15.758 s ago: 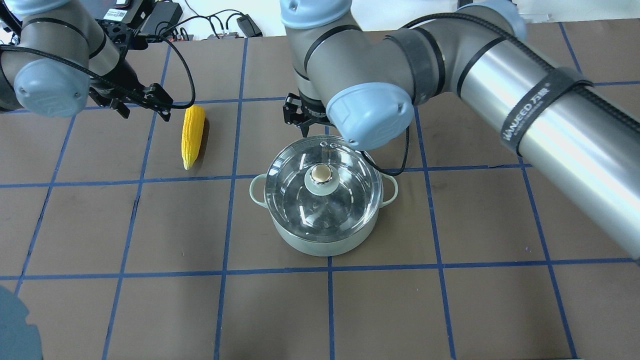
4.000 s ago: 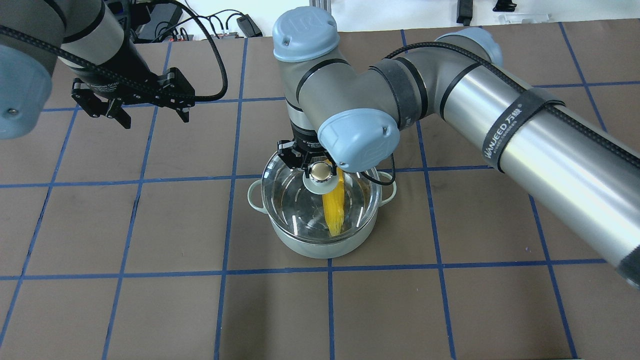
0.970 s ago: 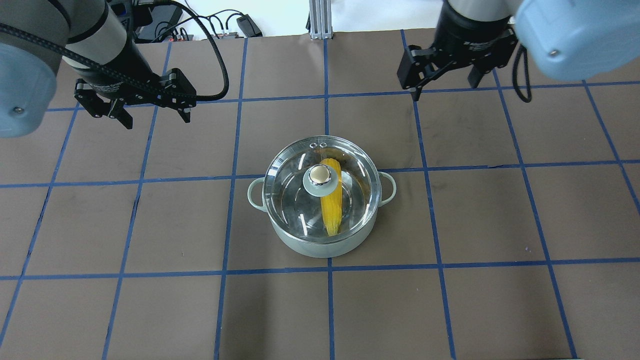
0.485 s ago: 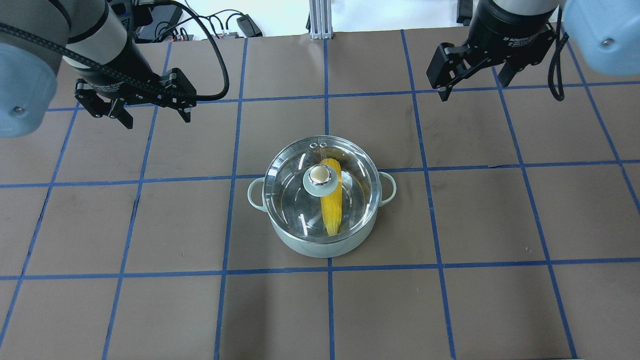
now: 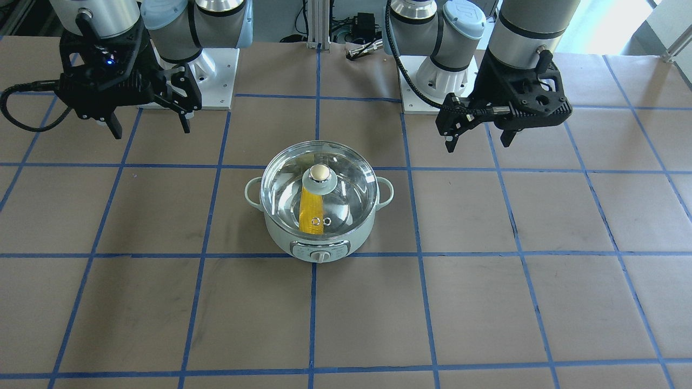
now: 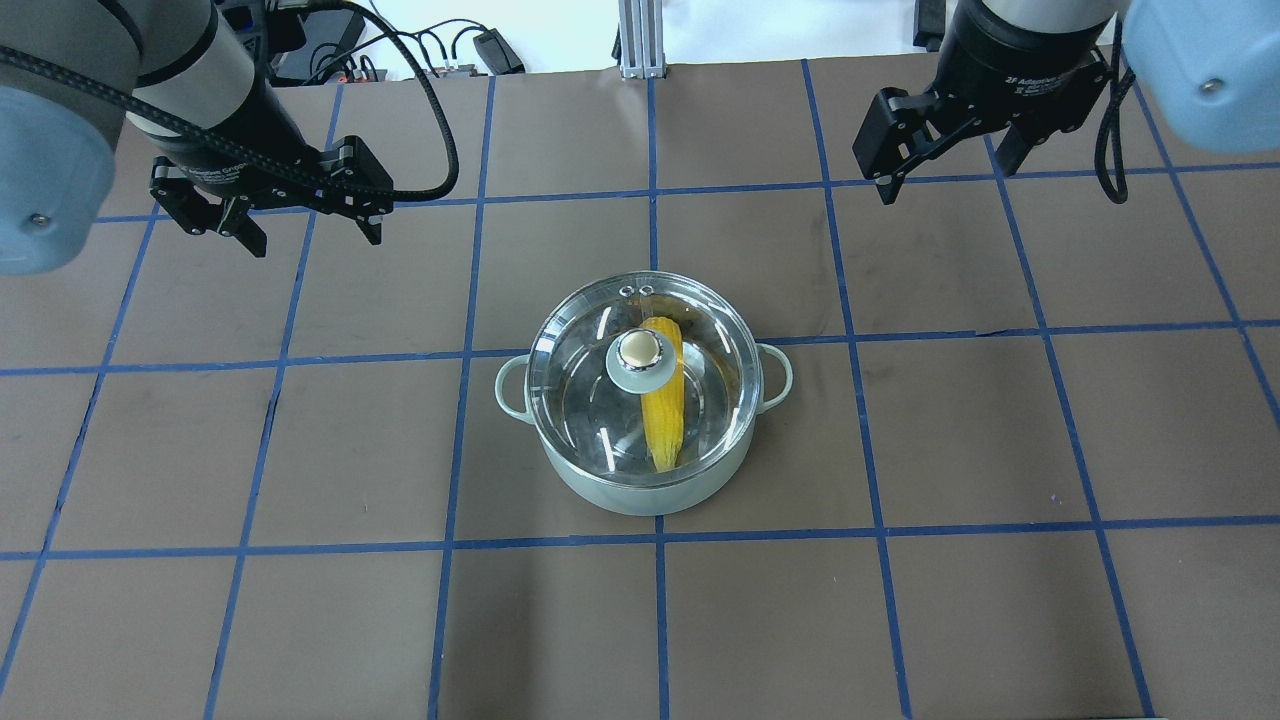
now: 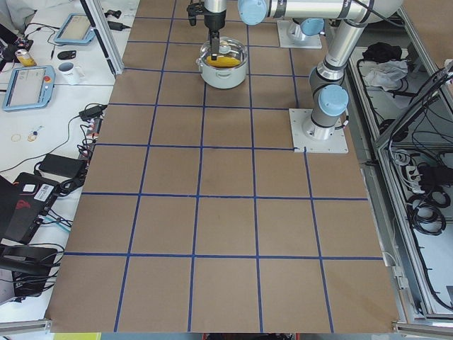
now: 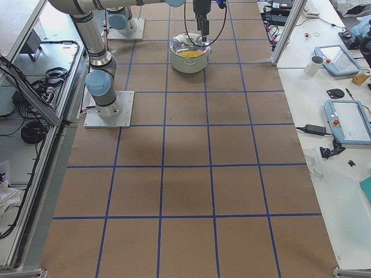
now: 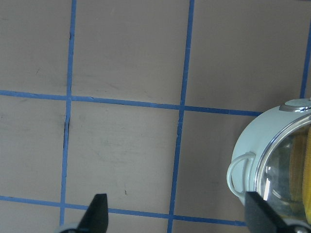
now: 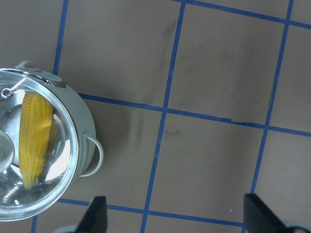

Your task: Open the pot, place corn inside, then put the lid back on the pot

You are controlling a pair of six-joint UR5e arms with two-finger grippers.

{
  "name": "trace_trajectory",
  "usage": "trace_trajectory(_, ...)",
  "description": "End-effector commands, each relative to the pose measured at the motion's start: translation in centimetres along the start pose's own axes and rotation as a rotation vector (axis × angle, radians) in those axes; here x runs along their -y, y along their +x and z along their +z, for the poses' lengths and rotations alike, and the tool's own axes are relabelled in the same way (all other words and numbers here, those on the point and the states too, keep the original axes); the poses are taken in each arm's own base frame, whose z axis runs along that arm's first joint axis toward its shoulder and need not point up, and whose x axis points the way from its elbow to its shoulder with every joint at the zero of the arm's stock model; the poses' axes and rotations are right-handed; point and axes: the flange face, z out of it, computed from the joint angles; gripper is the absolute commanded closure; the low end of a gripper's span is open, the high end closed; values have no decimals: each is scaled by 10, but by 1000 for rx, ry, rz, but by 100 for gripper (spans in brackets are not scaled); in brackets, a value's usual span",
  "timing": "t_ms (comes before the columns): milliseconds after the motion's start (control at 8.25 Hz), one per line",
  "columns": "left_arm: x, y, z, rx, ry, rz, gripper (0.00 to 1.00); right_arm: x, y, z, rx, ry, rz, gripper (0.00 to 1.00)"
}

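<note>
The left gripper [image 6: 317, 243] hung wide open and empty in the upper left of the overhead view. The right gripper [image 6: 940, 180], upper right, was equally spread and empty. Each wrist view showed only fingertips [image 9: 98, 211] at its bottom edge and cut the pot [image 6: 640, 497] off at one side. The pot stood mid-frame on the brown table [image 6: 300, 450], which was gridded with blue tape [image 6: 652, 150]. The lid [image 6: 590, 400] was seated on it, and the corn [image 6: 665, 405] lay inside, partly hidden by the knob. Both arms pointed down, well apart from the pot.
</note>
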Motion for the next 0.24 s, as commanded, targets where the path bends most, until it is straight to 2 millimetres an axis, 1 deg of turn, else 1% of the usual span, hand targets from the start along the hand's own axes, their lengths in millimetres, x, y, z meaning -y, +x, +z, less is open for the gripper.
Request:
trace_trajectory(0, 0, 0, 0, 0, 0, 0, 0, 0, 0, 0, 1, 0, 0, 0)
trace_trajectory(121, 0, 0, 0, 0, 0, 0, 0, 0, 0, 0, 1, 2, 0, 0)
